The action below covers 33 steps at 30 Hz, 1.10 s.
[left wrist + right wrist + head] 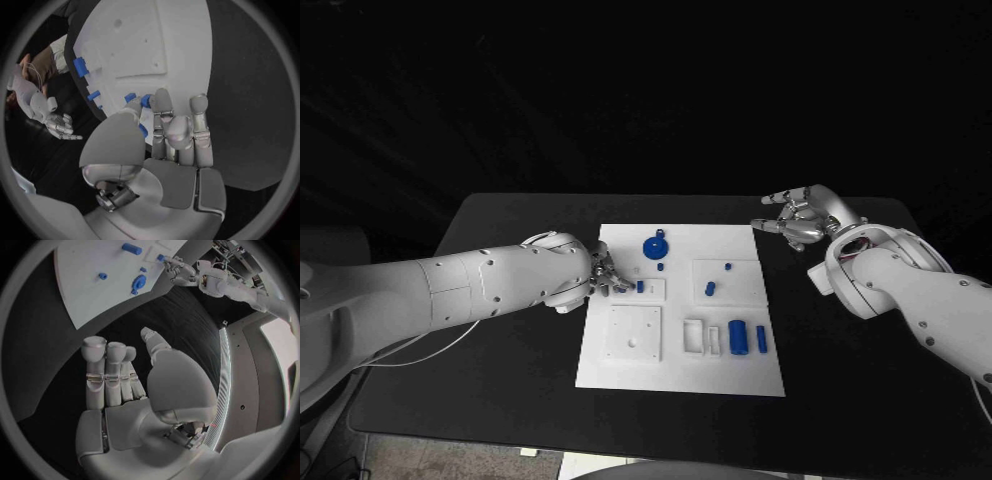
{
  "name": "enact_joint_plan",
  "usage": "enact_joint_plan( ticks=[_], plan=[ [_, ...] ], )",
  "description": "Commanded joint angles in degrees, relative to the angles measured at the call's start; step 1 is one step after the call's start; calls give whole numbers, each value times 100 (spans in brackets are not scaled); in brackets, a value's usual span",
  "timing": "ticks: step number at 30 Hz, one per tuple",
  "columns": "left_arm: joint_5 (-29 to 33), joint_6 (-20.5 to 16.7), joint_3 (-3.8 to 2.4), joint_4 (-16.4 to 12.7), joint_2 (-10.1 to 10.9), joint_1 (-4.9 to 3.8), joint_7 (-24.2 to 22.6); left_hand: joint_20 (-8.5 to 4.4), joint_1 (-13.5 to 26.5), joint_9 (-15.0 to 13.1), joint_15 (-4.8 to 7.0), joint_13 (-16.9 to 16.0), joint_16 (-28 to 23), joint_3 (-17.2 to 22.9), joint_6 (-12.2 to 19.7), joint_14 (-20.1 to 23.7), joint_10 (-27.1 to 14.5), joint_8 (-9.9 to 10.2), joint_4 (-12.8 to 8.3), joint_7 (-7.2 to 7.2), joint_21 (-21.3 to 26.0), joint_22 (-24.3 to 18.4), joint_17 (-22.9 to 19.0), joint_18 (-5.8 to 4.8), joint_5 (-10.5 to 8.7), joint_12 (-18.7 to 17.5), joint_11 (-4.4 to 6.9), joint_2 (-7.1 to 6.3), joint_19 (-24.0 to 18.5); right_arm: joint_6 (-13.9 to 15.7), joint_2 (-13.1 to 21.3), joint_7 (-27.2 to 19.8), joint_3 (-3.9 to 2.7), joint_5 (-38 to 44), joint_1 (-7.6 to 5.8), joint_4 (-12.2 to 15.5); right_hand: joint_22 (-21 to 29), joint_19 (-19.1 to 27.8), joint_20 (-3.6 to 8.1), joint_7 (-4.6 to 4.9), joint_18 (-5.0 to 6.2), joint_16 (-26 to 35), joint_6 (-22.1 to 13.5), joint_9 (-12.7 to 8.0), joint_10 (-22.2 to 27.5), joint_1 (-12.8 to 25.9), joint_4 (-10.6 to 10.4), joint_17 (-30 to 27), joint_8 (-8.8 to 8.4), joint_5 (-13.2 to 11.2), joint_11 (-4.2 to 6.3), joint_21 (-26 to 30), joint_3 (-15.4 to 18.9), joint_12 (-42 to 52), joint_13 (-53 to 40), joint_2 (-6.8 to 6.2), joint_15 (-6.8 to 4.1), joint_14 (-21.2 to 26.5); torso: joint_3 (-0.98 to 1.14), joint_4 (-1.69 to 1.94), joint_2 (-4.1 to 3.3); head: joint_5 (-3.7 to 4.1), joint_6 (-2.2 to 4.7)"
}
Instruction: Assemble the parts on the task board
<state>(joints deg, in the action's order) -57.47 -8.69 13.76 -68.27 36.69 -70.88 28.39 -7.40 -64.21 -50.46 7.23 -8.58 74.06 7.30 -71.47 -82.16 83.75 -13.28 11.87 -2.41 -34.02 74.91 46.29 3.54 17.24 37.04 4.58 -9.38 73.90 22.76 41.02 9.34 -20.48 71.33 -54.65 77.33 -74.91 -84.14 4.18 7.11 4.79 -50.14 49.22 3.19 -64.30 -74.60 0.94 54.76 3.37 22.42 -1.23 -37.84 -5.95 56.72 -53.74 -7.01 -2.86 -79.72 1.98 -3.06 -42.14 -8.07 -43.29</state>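
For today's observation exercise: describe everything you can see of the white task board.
The task board is a flat white rectangular plate lying on the black table, with shallow recesses and raised blocks. Small blue parts lie on it or stand in it. The left hand reaches over its edge; the right hand is apart.

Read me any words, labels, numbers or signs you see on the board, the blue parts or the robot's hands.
None: no writing, number or sign can be read in any view.
Task board: plain white, with recesses and holes, no print.
Blue parts: plain, no marks to be seen.
Left hand and right hand: bare silver and white, no label visible.
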Motion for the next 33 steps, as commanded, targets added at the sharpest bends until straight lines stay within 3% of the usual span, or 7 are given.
enact_joint_plan(
  ticks=[1, 7, 10, 14, 19, 31, 33],
  plan=[
    [2, 69, 7, 2, 13, 13, 37, -41, 10, -15, 20, -9, -27, -17, 6, -4, 312, -25, 61, 33, 34, 99, -9, -91, -173, -28, -17, -80, 19, -51, -1, -57, -2, 8, 5, 2, -459, -35, -14, 31, 95, 24, -24, 5, 44, 44, -36, -8, -15, 39, 12, 28, 12, -31, 5, -12, -16, 13, -2, -1, -1, 7, 1],
    [7, 68, 6, -5, 25, 13, 33, -45, 65, -34, 20, -11, -38, -33, 10, -1, 312, -42, 163, 45, 40, 98, -23, -95, -466, -36, -23, -153, 18, -51, 0, -57, -2, 8, 9, 0, -460, -36, -14, 33, 94, 27, -48, 4, 41, 45, -53, -12, -16, 45, 10, 27, 23, -28, 5, -19, -15, 14, -5, 3, 1, 9, 4],
    [17, 56, 6, -11, 27, 13, 28, -45, 141, -44, 17, -10, -46, -63, 12, -1, 312, -50, 276, 55, 46, 97, -33, -96, -1041, -44, -28, -238, 17, -51, -1, -57, -2, 8, 13, -1, -460, -36, -14, 33, 94, 27, -48, 4, 41, 45, -53, -12, -16, 45, 10, 27, 23, -28, 5, -19, -15, 14, -9, 4, 2, 9, 4],
    [41, 35, 6, -16, 29, 13, 19, -47, 200, -51, 18, -13, -51, -107, 25, 0, 311, -52, 433, 62, 51, 97, -38, -96, -1408, -50, -32, -329, 20, -50, -1, -57, -2, 8, 18, -1, -462, -35, -15, 33, 93, 28, -58, 3, 47, 46, -70, -14, -16, 52, 10, 24, 34, -35, 11, -25, -14, 15, -4, 5, 0, 7, 7],
    [60, 6, 5, -20, 33, 13, 11, -75, 244, -46, 31, 3, -59, -806, 36, 7, 311, -31, 481, 62, 55, 97, -36, -119, -1437, -52, -30, -302, 22, -51, -4, -58, -2, 7, 28, -4, -462, -35, -15, 33, 93, 28, -58, 3, 47, 46, -70, -14, -16, 52, 10, 24, 34, -35, 11, -25, -14, 15, -4, 4, -1, 8, 6],
    [82, -62, 1, -99, 171, 6, 15, -76, 165, -40, 28, 17, -79, -714, 25, 7, 311, -21, 471, 64, 68, 95, -50, -133, -1414, -56, -33, -219, 22, -56, 3, -58, -2, 3, 52, -5, -462, -35, -15, 33, 93, 28, -58, 3, 47, 46, -70, -14, -16, 52, 10, 24, 34, -35, 11, -25, -14, 15, 0, 7, 6, 3, 11],
    [125, -87, -5, -129, 216, -5, 1, -65, 61, -33, 21, 16, -99, -648, 35, 10, 311, -18, 454, 68, 78, 93, -77, -125, -1090, -69, -38, -111, 19, -57, 5, -58, -2, 2, 54, -4, -462, -35, -15, 33, 93, 28, -58, 3, 47, 46, -70, -14, -16, 52, 10, 24, 34, -35, 11, -25, -14, 15, -1, 9, 7, 2, 10]
  ],
)
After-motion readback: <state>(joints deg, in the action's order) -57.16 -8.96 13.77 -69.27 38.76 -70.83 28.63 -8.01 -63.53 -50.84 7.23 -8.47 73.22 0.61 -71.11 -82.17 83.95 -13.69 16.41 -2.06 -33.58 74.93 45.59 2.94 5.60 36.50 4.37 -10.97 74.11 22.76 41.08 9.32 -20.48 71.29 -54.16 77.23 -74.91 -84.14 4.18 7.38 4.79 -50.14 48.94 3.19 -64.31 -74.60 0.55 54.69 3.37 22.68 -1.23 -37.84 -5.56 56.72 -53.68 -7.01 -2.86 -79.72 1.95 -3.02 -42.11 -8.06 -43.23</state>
